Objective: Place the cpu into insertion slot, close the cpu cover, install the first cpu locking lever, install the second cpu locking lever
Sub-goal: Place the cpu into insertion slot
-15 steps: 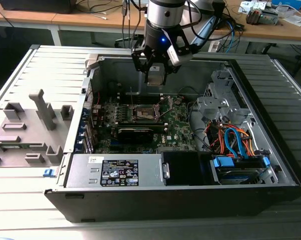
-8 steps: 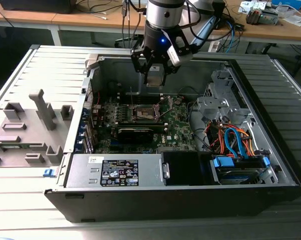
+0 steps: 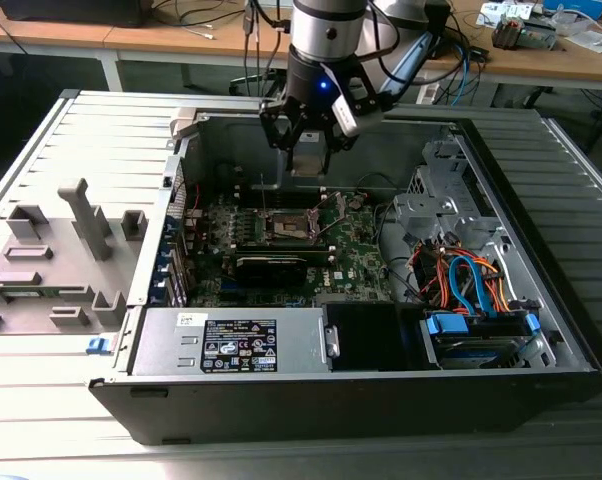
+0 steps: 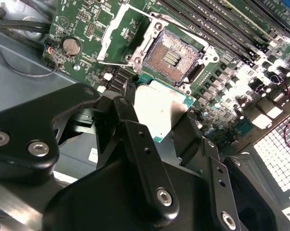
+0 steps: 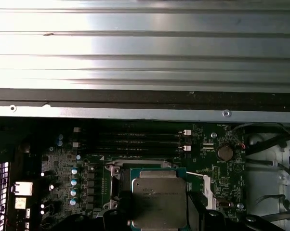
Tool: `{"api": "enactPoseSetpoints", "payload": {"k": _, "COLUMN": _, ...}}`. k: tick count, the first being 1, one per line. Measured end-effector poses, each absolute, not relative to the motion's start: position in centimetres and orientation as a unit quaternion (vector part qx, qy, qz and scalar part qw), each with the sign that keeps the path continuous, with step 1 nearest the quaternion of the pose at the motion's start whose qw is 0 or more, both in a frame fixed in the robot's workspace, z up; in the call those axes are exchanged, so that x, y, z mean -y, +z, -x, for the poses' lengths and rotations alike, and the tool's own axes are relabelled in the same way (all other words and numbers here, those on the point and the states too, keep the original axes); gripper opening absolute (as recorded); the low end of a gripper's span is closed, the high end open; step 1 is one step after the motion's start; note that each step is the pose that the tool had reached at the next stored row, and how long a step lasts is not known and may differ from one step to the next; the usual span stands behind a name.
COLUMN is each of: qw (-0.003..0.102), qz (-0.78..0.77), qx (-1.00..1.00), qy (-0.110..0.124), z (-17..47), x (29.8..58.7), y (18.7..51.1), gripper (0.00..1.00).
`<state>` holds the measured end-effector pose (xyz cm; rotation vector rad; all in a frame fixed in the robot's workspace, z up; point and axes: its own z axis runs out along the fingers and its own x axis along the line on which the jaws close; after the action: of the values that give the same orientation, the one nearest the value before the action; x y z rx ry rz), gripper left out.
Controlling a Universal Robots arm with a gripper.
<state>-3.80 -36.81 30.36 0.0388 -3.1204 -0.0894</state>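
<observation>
Open computer case (image 3: 331,395) is lying on its side on a ribbed grey surface, interior facing up. A grey power supply box (image 3: 231,340) with a black label is sitting along the near wall in the exterior view. The green motherboard (image 3: 361,250) is lying on the case floor.

The arm (image 3: 326,30) is reaching down from above into the case, and the gripper (image 3: 308,165) is hanging above the board, over the socket area, clear of the board surface.

The cpu cover (image 4: 144,41) is standing swung open beside the socket, with green board showing through its cut-out centre.

The insertion slot (image 4: 173,57) (image 3: 286,228) is lying uncovered, its brownish-gold pin field bare in the second wrist view. In the exterior view it is sitting just below the gripper.

The black fingers (image 4: 135,139) are closing on two opposite edges of the cpu (image 4: 157,108), pinching it flat with the silver-grey top facing the cameras. The cpu is hanging in the air above the board, not seated. The first wrist view is showing it (image 5: 159,202) in front of the socket frame and hiding most of it, with a finger (image 5: 195,211) at each of two opposite edges. Whether it is squarely over the pin field, I cannot tell.
</observation>
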Motion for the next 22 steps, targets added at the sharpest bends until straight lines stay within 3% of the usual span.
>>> {"api": "enactPoseSetpoints", "payload": {"k": 22, "qw": 0.01, "qz": -0.012, "qx": 0.999, "qy": -0.028, "z": 3.94, "x": 37.09, "y": 29.59, "gripper": 0.55}}
